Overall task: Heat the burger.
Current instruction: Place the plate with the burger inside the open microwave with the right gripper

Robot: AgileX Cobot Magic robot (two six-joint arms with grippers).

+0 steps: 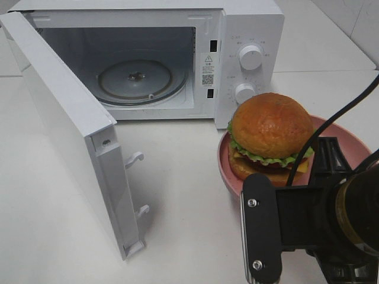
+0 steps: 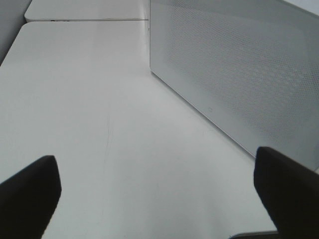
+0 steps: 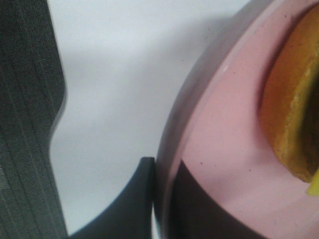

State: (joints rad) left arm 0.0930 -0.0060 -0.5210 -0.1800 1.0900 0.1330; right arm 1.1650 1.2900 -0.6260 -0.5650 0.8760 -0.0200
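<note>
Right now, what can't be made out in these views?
Right gripper: its own body covers the fingertips in exterior high, and the right wrist view is too close to tell whether it clamps the plate rim.
Burger: mostly cut off by the picture's edge in the right wrist view.
Microwave dial markings: too small in exterior high.

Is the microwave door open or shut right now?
Open. The door stands wide, and the bare glass turntable shows inside the microwave.

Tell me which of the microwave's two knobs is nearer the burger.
The lower knob. It sits just above the burger in the high view, while the upper knob is higher up the control panel, farther from it.
</note>
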